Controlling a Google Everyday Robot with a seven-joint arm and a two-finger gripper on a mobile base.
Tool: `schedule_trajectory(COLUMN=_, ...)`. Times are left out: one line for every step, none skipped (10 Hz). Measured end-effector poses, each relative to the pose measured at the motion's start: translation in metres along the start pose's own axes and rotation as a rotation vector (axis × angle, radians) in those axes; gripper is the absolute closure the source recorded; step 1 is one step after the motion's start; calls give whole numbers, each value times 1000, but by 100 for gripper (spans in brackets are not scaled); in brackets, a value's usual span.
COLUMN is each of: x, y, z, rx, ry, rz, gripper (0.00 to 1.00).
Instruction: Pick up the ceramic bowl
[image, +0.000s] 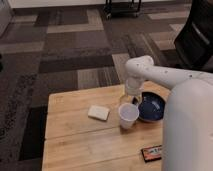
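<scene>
The ceramic bowl (152, 108) is shallow, round and glossy dark blue. It sits on the right part of the wooden table (75, 145). My white arm comes in from the right and bends down at its wrist. My gripper (128, 96) hangs just over the bowl's left rim, behind the white paper cup (128, 116). The cup stands touching or nearly touching the bowl's left side. My arm hides the bowl's right edge.
A white rectangular sponge-like block (98, 112) lies left of the cup. A dark flat packet (151, 152) lies near the table's front edge. My arm's large white link covers the table's right side. A black chair (196, 40) and a cart (122, 7) stand on the patterned carpet behind.
</scene>
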Motion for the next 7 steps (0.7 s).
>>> schedule_trajectory(x=2, y=0, z=4, rx=5, ry=8, rz=-12, gripper=35)
schedule_trajectory(x=3, y=0, z=5, rx=6, ry=11, rz=-12, gripper=35)
schedule_trajectory(x=4, y=0, z=6, rx=8, ry=15, rz=-14, gripper=35)
schedule_trajectory(x=5, y=-1, z=4, rx=13, ry=16, rz=-14, gripper=35)
schedule_trajectory(x=6, y=-2, z=3, rx=16, ry=15, rz=-15, gripper=37)
schedule_trajectory(x=7, y=-3, z=2, rx=16, ry=12, rz=-14, gripper=44)
schedule_trajectory(x=8, y=-4, z=0, rx=13, ry=8, rz=-12, gripper=56)
